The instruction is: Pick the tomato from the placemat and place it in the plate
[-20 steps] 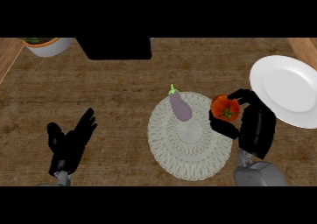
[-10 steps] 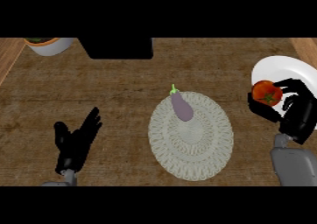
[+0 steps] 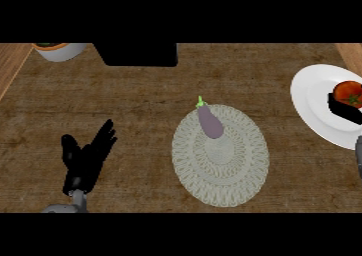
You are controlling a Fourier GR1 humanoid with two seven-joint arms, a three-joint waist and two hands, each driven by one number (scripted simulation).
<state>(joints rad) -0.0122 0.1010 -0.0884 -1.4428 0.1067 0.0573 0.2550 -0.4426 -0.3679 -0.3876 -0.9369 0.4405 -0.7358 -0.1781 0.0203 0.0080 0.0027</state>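
Taking the round placemat (image 3: 221,156) as the landmark: well to its left the left hand (image 3: 86,159) rests over the bench (image 3: 140,95), fingers straight and spread, holding nothing. Far off to the placemat's upper left a pale pot (image 3: 60,50) with an orange rim stands at the bench's back edge, and a dark block (image 3: 136,53) sits just right of it, back and to the left of the placemat.

On the placemat itself only a purple eggplant (image 3: 210,121) with a green stem lies, near its upper edge. The tomato (image 3: 351,93) is off the placemat: it sits over the white plate (image 3: 317,107), well to the placemat's right, with the right hand (image 3: 348,111) curled about its lower side at the view's edge. So the carry looks done. What seems left is letting go and drawing the hand clear; whether the tomato already rests on the plate cannot be told.

The bench top is mottled brown, with lighter wooden strips at its far corners.
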